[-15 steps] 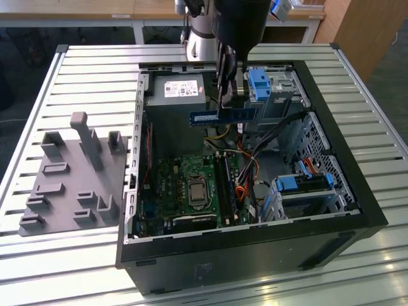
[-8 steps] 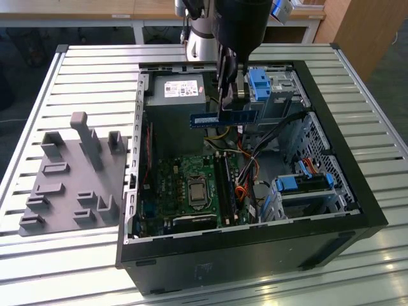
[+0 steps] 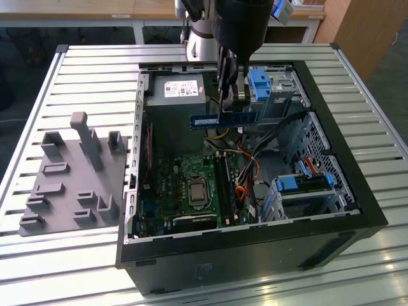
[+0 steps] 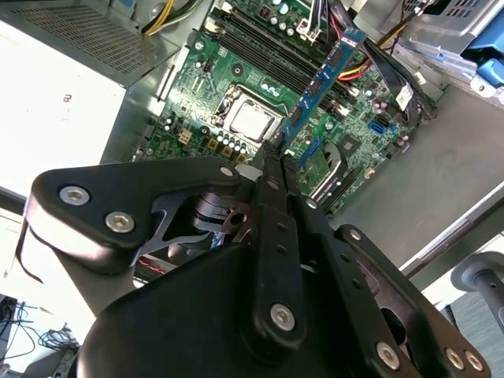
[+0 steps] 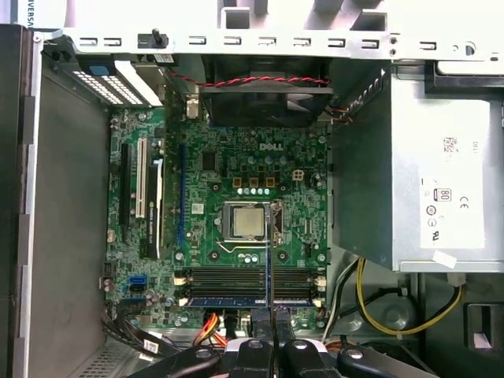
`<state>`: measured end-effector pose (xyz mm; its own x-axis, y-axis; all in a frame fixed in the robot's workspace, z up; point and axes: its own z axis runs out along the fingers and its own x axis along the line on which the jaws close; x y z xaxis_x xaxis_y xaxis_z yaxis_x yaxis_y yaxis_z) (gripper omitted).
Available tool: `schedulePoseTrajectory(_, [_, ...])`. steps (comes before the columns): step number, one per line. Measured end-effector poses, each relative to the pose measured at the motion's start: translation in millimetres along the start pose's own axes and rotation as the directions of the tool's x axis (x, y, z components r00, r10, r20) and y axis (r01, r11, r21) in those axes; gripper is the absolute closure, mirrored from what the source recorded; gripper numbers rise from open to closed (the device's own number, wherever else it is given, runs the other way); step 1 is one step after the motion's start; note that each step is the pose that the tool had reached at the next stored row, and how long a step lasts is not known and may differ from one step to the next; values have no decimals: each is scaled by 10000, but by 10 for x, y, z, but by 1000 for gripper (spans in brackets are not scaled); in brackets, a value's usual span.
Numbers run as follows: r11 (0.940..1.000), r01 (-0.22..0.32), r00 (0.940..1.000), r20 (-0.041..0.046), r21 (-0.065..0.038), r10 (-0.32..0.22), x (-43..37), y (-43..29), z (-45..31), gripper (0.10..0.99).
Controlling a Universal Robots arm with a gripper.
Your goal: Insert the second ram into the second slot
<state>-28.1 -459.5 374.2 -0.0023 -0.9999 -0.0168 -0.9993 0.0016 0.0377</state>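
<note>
two fingers (image 3: 224,80) hold second ram (image 3: 210,120) clear above motherboard (image 3: 191,172).

We saw a ribbed, dull metal surface (image 3: 83,70) under the matt black computer case (image 3: 255,255); inside it, a bare grey metal power supply (image 3: 172,108) and the second ram (image 3: 224,119), smooth blue circuit board; beside it, a matt grey plastic fixture (image 3: 70,185).

An open computer case (image 3: 255,271) lies on the tabletop (image 3: 95,70), toward its edge at the exterior view's right. A fixture plate (image 3: 64,197) lies beside it, near the opposite edge. In the case, the power supply (image 3: 175,102) sits just beside the motherboard (image 3: 185,175). The second ram (image 3: 224,119) hangs above both, between the fingers (image 4: 273,197).
</note>
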Motion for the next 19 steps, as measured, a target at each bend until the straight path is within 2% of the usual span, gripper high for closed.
schedulePoseTrajectory(19, [10000, -97, 10000, 3, 1, 97, 12, 0, 0, 957])
